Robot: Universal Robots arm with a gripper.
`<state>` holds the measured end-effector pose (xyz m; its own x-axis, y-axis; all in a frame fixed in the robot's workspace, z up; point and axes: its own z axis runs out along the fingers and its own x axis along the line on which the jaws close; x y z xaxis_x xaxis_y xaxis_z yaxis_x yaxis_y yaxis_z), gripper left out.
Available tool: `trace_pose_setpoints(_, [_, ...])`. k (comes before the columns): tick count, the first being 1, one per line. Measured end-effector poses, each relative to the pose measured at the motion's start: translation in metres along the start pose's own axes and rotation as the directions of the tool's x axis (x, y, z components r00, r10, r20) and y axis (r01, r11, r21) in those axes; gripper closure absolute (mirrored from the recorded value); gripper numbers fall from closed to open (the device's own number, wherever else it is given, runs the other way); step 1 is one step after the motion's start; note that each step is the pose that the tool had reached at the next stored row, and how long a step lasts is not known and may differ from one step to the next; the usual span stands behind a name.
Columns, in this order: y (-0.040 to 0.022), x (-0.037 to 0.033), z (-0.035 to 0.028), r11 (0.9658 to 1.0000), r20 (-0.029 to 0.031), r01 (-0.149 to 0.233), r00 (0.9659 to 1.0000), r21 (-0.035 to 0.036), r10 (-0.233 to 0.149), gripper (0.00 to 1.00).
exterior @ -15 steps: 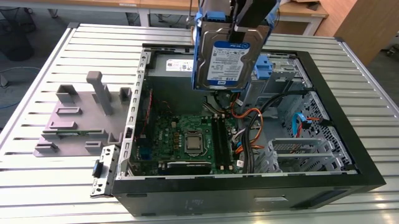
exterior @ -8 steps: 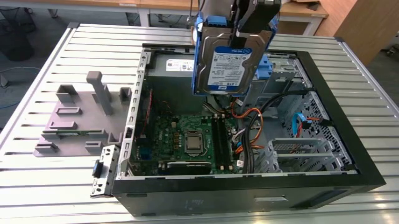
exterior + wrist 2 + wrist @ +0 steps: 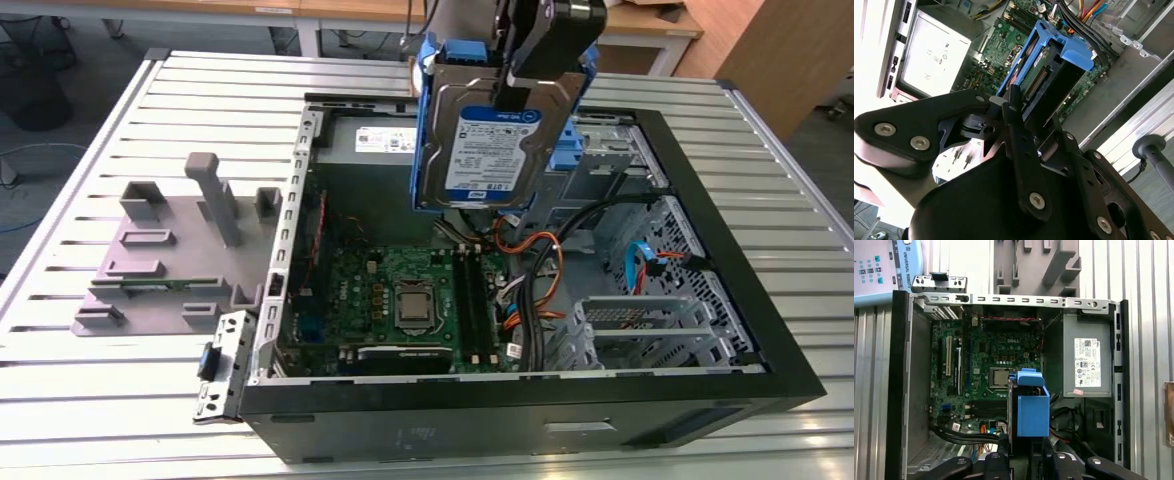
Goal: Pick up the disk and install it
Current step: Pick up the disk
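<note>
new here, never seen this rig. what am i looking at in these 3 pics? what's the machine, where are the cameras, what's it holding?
The machine is a single robot arm with a gripping hand at its end.

The exterior view comes from a camera off the arm that looks down on a slatted metal table. Both wrist views come from cameras riding on the arm, so they look past the hand into the work below.

On the table an open computer case lies on its side, with its green motherboard and grey power supply exposed. Next to it, toward the exterior view's left, sits a grey plastic fixture.

The hand is shut on the disk, a silver drive in a blue carrier. The disk hangs upright above the open case and is not yet seated in it.
</note>
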<state>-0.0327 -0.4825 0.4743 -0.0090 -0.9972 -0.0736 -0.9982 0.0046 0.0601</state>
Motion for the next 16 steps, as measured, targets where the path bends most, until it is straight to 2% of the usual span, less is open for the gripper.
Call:
trace_pose_setpoints(5, [0.0000,0.0020,-0.0002,1.0000,0.0000,0.000,1.0000,0.0000,0.000,0.65])
trace_pose_setpoints(7, [0.0000,0.0049,-0.0004,1.0000,0.0000,0.000,1.0000,0.0000,0.000,0.65])
trace_pose_setpoints(16, [0.0000,0.0063,-0.0005,1.0000,-0.0001,0.000,1.0000,0.0000,0.000,0.65])
